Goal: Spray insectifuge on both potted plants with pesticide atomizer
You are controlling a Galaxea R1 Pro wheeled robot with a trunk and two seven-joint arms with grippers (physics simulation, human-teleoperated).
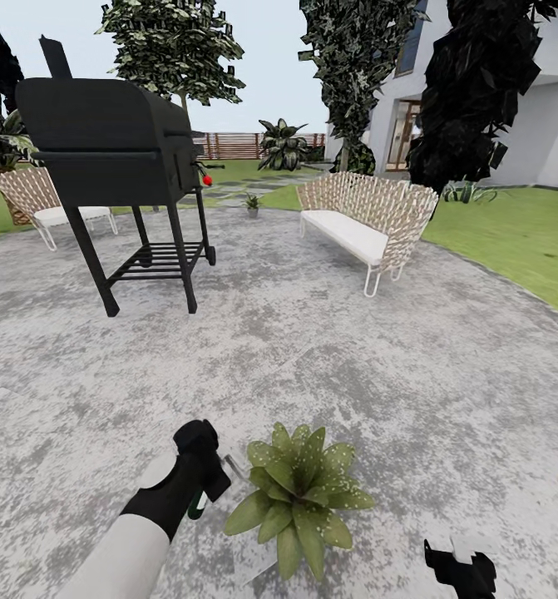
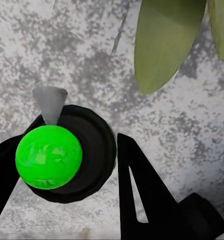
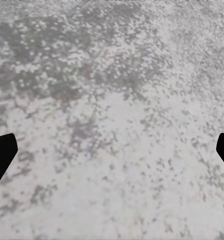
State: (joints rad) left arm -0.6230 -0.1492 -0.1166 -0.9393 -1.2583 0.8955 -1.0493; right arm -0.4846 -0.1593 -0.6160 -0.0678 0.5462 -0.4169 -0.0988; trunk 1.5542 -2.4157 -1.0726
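Note:
My left gripper is shut on the pesticide atomizer, whose green and white body peeks out under the hand. In the left wrist view I look down on the atomizer: a bright green cap, a dark round body and a grey nozzle, with black fingers on either side. One potted plant, a speckled green rosette, sits on the patio just right of that gripper; its leaf shows close by. The second potted plant stands far off at the patio's far edge. My right gripper is open over bare stone.
A black grill stands at the far left of the grey stone patio. A wicker bench is at the far right, a wicker chair behind the grill. Lawn, trees, a fence and a white house lie beyond.

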